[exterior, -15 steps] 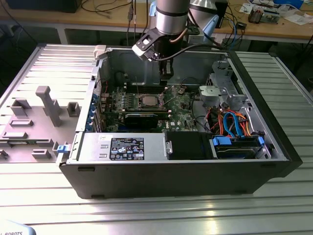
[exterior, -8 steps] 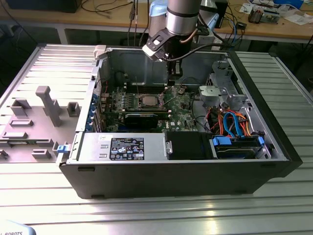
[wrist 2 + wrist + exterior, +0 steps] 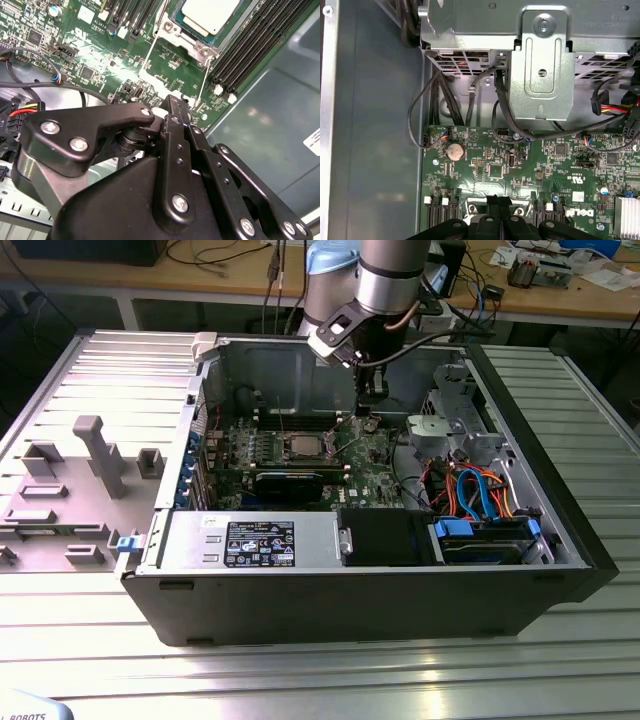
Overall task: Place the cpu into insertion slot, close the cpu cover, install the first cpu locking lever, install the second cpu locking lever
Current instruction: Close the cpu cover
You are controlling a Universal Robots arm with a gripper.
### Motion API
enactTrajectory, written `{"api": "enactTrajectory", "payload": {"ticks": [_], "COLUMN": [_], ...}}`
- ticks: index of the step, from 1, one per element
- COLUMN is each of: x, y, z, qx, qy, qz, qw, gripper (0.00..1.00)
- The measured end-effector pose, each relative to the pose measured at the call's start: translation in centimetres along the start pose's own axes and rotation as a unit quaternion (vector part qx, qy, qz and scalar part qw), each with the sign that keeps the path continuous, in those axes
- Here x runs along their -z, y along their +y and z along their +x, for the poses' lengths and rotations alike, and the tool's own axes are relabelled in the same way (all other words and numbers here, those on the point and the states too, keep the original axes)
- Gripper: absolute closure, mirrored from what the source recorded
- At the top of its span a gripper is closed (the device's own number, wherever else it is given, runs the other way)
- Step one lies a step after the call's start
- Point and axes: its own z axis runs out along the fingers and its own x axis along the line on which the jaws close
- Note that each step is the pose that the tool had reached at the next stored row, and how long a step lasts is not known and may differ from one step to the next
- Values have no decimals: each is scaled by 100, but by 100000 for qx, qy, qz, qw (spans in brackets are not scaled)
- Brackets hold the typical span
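Ribbed metal table (image 3: 300, 680), wooden bench (image 3: 150, 278) behind

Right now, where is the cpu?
The cpu sits in the insertion slot on the green board, to the exterior view's left of the end effector and just beyond the black graphics card.

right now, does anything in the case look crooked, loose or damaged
Nothing stands out. The cpu lies flat and square in the insertion slot, the green board shows no damage, and the gripper hangs close beside the slot with its fingers together.
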Motion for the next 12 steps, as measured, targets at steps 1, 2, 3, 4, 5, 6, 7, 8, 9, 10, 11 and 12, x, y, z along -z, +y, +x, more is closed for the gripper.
{"api": "enactTrajectory", "payload": {"ticks": [1, 2, 3, 4, 5, 6, 7, 8, 9, 10, 11, 12], "x": [0, 0, -1, -13, -27, -38, -48, -65, -78, -101, -116, -138], "y": [0, 1, 6, 33, 66, 84, 99, 121, 132, 144, 151, 162], "z": [0, 0, 0, -1, -3, -4, -4, -5, -4, -5, -4, -3], "qx": [-1, 1, 5, 5, 8, 20, 29, 37, 53, 77, 96, 112], "qy": [-2, -1, -2, 19, 5, 6, 5, 1, 5, -1, 6, 6], "qz": [0, 0, 10, 24, 45, 49, 54, 57, 63, 69, 70, 71], "qw": [100000, 100000, 100000, 100000, 100000, 100000, 100000, 100000, 100000, 100000, 100000, 100000], "gripper": [89, 89, 89, 89, 89, 89, 89, 89, 89, 89, 89, 89]}}
